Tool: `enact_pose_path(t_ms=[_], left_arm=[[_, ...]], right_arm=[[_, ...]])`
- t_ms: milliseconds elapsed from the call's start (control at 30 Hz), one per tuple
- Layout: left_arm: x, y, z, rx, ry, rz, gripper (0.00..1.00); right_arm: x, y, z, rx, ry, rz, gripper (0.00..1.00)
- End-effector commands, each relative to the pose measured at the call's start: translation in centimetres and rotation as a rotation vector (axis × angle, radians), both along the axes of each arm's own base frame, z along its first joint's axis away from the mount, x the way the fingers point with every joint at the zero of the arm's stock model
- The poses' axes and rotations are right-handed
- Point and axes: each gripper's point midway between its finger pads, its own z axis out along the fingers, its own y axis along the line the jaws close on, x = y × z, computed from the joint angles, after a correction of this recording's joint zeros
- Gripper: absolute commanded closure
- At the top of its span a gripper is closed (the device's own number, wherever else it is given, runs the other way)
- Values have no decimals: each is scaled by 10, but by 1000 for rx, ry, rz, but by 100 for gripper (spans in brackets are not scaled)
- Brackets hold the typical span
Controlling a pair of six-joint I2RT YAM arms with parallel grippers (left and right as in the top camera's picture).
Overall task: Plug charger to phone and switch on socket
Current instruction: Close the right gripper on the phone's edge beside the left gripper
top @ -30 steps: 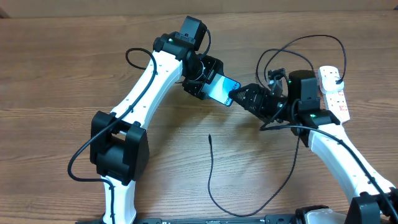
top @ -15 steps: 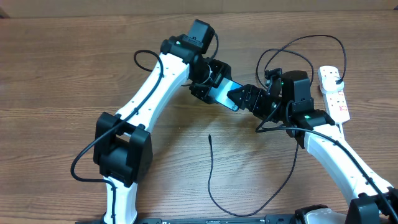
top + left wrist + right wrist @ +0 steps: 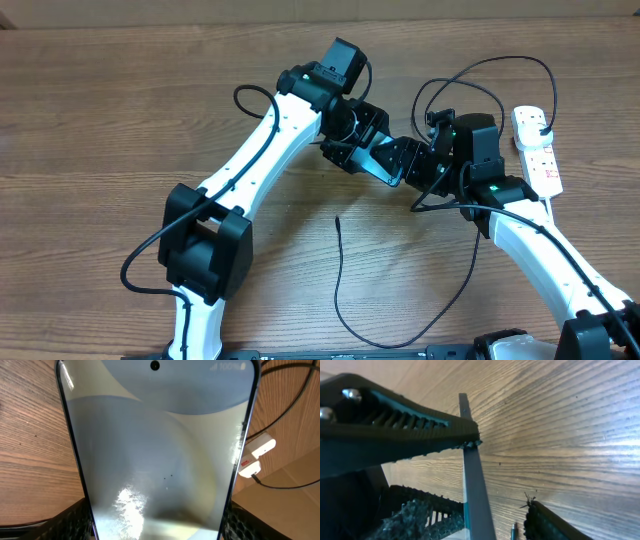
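Phone: the slim rectangular smartphone with a pale blue-grey screen (image 3: 157,450) was held between the two grippers, apparently clear of the brown wood-grain table (image 3: 90,110). Its screen filled the left wrist view, with the camera hole at its top edge.
Left gripper: the black left gripper (image 3: 360,145) was pinching the smartphone across its width, with a ribbed pad against each long edge at the lower end.
Right gripper: the black right gripper (image 3: 502,475) had its jaws spread around the smartphone, which appeared edge-on in its view. The upper ribbed finger (image 3: 420,425) touching the smartphone was the left gripper's. The right gripper's finger at the lower right (image 3: 550,522) stood apart from it.
Charger: the long thin black charger cable (image 3: 338,270) lay on the table below the smartphone in the overhead view. Its small connector tip was loose and well apart from the smartphone, and the rest curved away in a wide loop.
Socket: the small white power strip with red markings (image 3: 537,150) lay right of the smartphone, beyond the right arm and well apart from it.
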Motion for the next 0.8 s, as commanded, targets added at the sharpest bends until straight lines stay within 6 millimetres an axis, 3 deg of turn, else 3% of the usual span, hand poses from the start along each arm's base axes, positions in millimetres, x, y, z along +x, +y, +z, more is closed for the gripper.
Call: enact_pose_path(t_ms=[0, 133, 767], left_arm=[[0, -8, 32, -46, -53, 6, 96], [-1, -8, 32, -48, -50, 8, 96], [-5, -14, 35, -78, 12, 56, 96]], right_arm=[[7, 2, 11, 1, -29, 1, 43], [7, 2, 11, 1, -29, 1, 60], [7, 2, 11, 1, -30, 1, 82]])
